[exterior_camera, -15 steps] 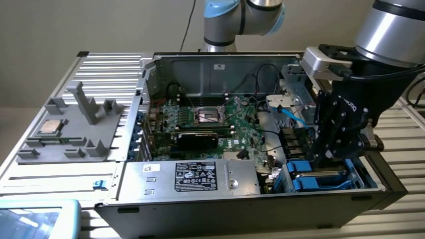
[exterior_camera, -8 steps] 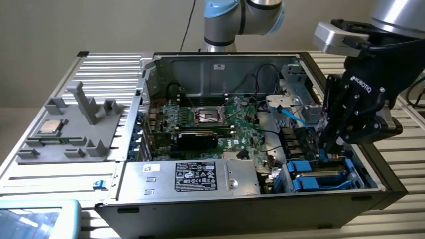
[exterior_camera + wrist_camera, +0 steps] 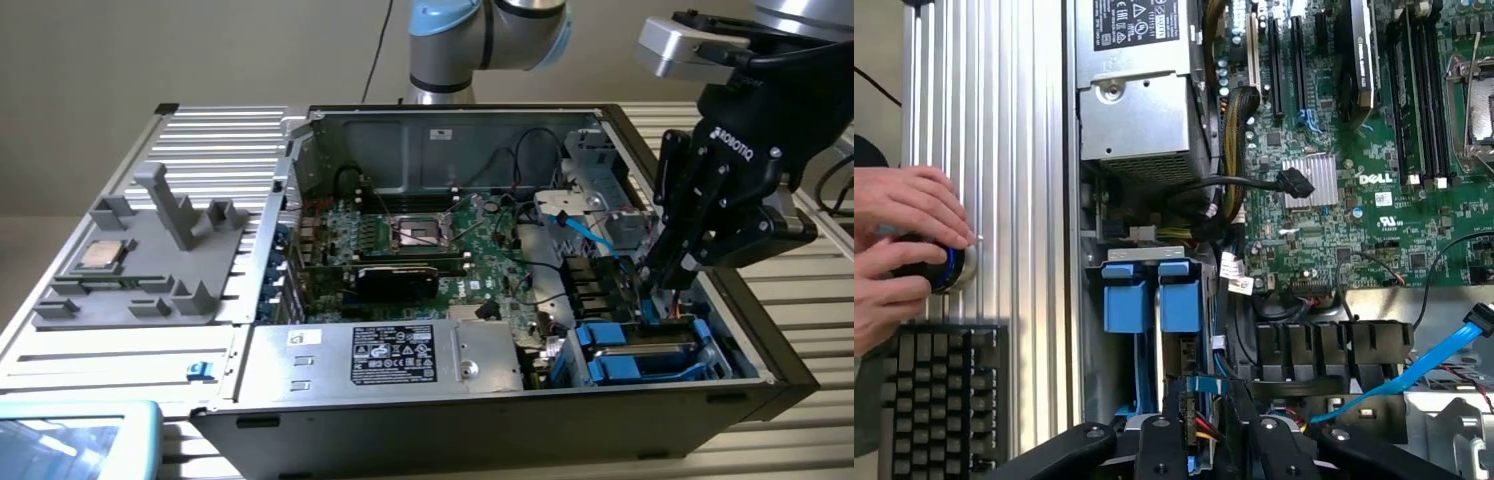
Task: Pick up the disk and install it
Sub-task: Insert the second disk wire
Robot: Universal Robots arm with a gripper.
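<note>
Slatted bench, open PC case (image 3: 400, 120). Gripper (image 3: 663, 282) down in the drive bay (image 3: 641, 345) at the exterior view's right, fingers part-open above the blue disk (image 3: 1189, 400) carriers. Can't tell if disk gripped betw. fingers, which are directly over bay slot.

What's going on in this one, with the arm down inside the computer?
A robot arm has its pincer lowered into the drive bay corner of an open desktop computer case, right above the blue-railed disk sitting in the bay beside the power supply. Whether the pincer actually grips the disk can't be told. Beside the case, a person's hand rests on a round knob controller next to a keyboard.
</note>
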